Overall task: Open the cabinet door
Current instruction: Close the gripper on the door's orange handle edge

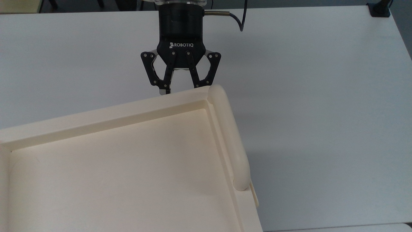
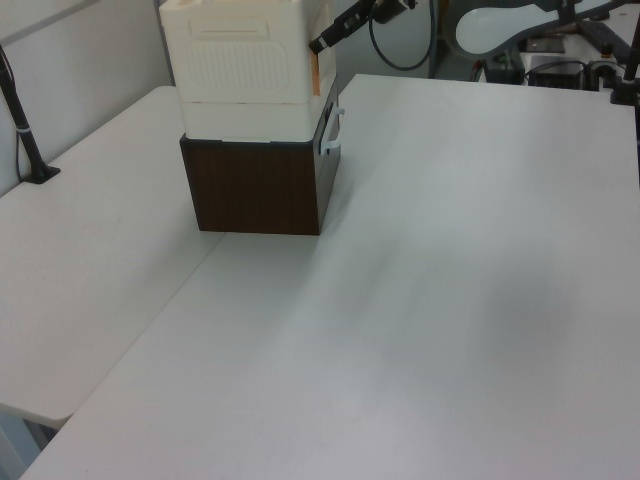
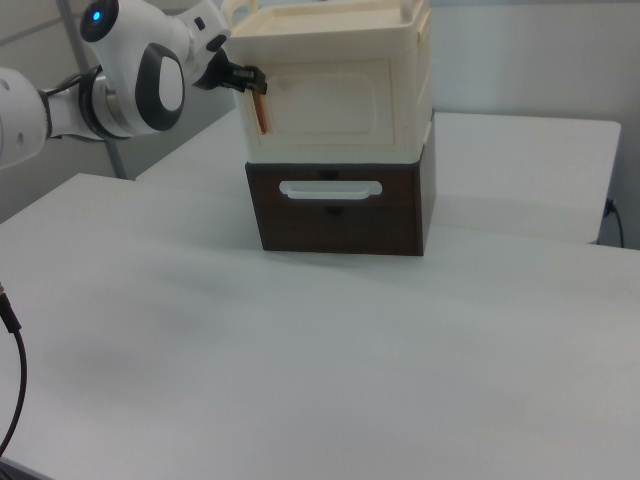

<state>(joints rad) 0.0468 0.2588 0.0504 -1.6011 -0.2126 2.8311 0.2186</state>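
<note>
**At the cabinet's door edge, fingers half open**

Nearest the right view's camera lies the bare white table top (image 3: pixel 300 350). Farther back on it stands a dark brown wood-grain box (image 3: pixel 340 215) with a white bar handle (image 3: pixel 330 188) across its front. A cream plastic cabinet (image 3: pixel 410 90) sits on top of that box.

The cabinet door (image 3: pixel 325 95), a thin flat cream plastic panel with a raised rim around a recessed face, fills the cabinet's front in the right view. It stands upright. A narrow orange-brown strip (image 3: pixel 259 110) shows along the right view's left edge of the door.

The black two-finger gripper (image 3: pixel 250 75) is at that same edge, near the door's upper corner, on the end of a white robot arm (image 3: pixel 130 75) that comes in from the right view's left. In the left view the gripper (image 2: pixel 322 42) meets the cabinet's upper right corner just above the orange strip (image 2: pixel 314 65).

From the top view, the cabinet's wide cream tray-like top (image 1: pixel 112 167) is closest, with a rounded cream tube bar (image 1: pixel 228 135) along the top view's right side. Beyond its far rim the gripper (image 1: pixel 182 89) points toward the cabinet. Its fingers are about half open, and their tips are hidden below the rim. Nothing can be seen held between them, and I cannot tell whether they touch the door. A black cable (image 1: pixel 239 19) loops off the wrist behind.
</note>
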